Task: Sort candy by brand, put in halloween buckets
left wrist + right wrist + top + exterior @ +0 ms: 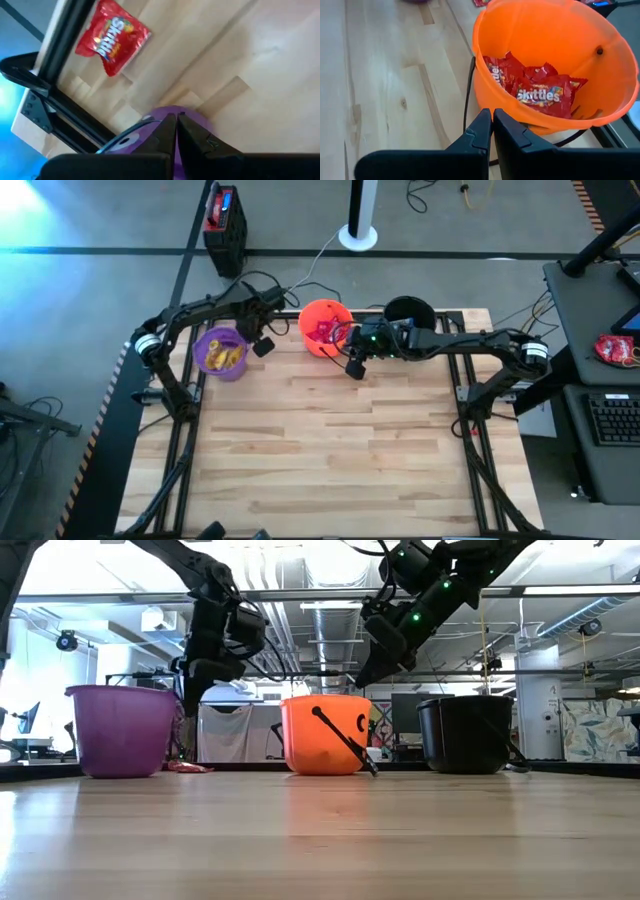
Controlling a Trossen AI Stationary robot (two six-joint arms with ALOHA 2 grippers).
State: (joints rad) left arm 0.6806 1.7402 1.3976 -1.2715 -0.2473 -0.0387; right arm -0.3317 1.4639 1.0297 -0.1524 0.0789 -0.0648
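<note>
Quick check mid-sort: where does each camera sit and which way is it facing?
High: overhead, straight down on table; both arms show.
Low: tabletop height, level across at purple bucket, orange bucket, black bucket.
Left wrist: past shut left gripper at stray Skittles packet.
Right wrist: past shut right gripper into the orange bucket, shared with high and low.

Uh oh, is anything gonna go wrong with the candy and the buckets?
Maybe. One red Skittles packet lies on the table near the edge by the frame rail, outside any bucket; a nudge might push it off. The right gripper hangs close to the orange bucket, above its thin black handle, so it could snag the handle and tip the bucket. The left gripper, fingers shut, is near the purple bucket and might bump it.
</note>
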